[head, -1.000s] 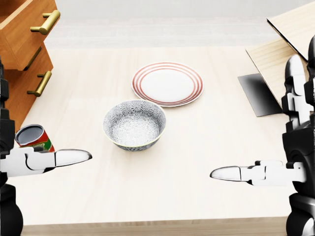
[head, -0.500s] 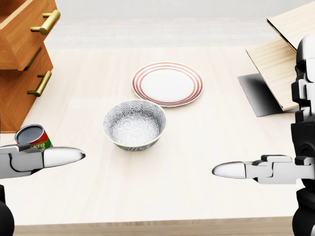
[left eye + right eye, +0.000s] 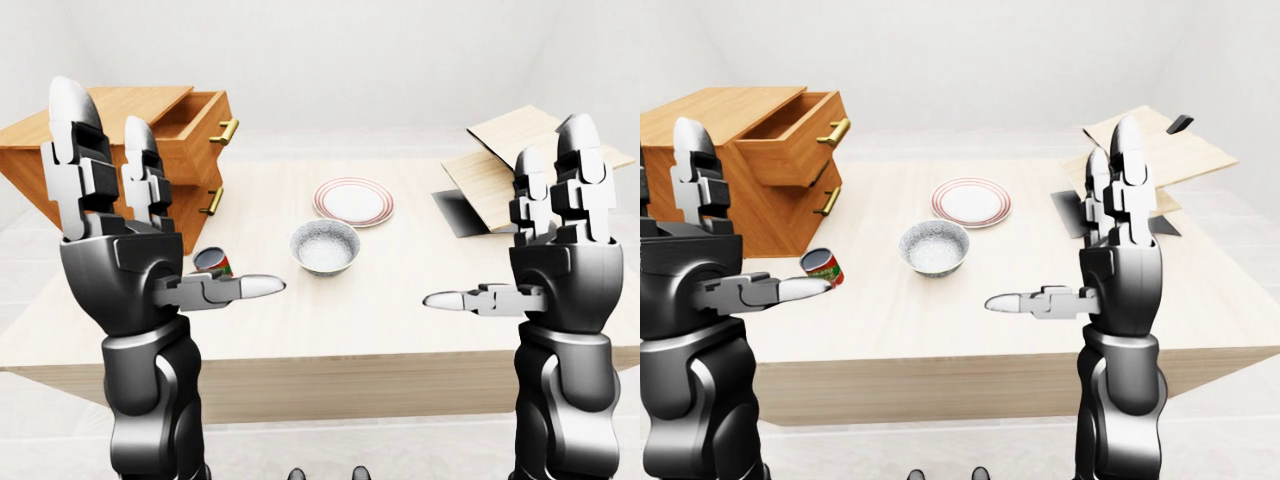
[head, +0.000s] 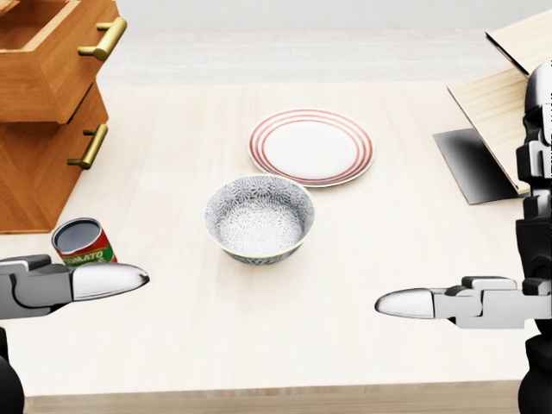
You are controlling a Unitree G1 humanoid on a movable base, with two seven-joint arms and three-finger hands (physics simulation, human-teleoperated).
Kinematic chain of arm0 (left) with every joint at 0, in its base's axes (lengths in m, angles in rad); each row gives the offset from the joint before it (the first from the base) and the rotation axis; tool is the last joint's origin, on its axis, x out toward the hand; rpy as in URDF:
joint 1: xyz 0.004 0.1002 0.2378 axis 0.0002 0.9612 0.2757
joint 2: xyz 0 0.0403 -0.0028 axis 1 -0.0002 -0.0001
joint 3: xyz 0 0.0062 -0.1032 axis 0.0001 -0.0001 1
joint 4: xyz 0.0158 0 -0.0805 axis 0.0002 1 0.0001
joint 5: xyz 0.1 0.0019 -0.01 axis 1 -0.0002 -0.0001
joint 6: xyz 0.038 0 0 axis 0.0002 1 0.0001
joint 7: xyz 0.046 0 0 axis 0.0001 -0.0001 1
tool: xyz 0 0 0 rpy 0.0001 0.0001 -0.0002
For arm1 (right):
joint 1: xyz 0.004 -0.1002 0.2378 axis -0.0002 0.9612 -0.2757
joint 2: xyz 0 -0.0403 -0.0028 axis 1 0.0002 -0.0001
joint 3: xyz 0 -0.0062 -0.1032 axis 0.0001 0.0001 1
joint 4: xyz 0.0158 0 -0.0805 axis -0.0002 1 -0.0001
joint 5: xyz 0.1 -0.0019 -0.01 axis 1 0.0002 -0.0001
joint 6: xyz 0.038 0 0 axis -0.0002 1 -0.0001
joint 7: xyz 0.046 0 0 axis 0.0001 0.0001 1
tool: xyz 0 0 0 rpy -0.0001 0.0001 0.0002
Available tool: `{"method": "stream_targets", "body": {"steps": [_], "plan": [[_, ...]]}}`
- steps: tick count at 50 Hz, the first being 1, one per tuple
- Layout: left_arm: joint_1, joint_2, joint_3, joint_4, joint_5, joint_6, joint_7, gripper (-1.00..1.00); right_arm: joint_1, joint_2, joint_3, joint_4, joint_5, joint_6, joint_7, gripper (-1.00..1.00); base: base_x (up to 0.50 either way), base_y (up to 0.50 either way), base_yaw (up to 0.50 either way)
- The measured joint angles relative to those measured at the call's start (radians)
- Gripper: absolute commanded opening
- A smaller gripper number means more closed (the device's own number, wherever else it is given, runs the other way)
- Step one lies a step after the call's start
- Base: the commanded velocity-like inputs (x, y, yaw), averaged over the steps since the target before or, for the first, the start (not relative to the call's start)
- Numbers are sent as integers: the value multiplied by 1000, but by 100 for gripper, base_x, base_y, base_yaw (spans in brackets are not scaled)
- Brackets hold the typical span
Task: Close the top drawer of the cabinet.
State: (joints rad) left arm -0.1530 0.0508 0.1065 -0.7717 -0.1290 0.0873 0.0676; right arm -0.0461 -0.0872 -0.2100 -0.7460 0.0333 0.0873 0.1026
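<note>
The wooden cabinet (image 3: 715, 175) stands on the table at the left of the right-eye view. Its top drawer (image 3: 800, 140) is pulled out, with a brass handle (image 3: 835, 132); the lower drawer (image 4: 39, 164) is shut. My left hand (image 3: 120, 200) is raised at the left, fingers open and pointing up, thumb stretched to the right, apart from the cabinet. My right hand (image 3: 1110, 215) is raised at the right, open and empty.
A patterned bowl (image 4: 259, 217) and a red-ringed plate (image 4: 312, 147) lie mid-table. A red can (image 4: 82, 242) stands by my left thumb. A stand of slanted wooden boards is at the right. The table's near edge (image 4: 276, 392) runs along the bottom of the head view.
The whole head view has shifted: cabinet, bowl and plate now sit further right in the picture, so the camera has moved left. Both hands stay raised and open.
</note>
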Motion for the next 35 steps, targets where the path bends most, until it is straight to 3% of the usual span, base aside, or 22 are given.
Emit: {"method": "stream_targets", "body": {"steps": [35], "plan": [[-13,10,15,-9,-13,0,8,100,18,9,6,1,-9,0,38,100,6,50,0]]}}
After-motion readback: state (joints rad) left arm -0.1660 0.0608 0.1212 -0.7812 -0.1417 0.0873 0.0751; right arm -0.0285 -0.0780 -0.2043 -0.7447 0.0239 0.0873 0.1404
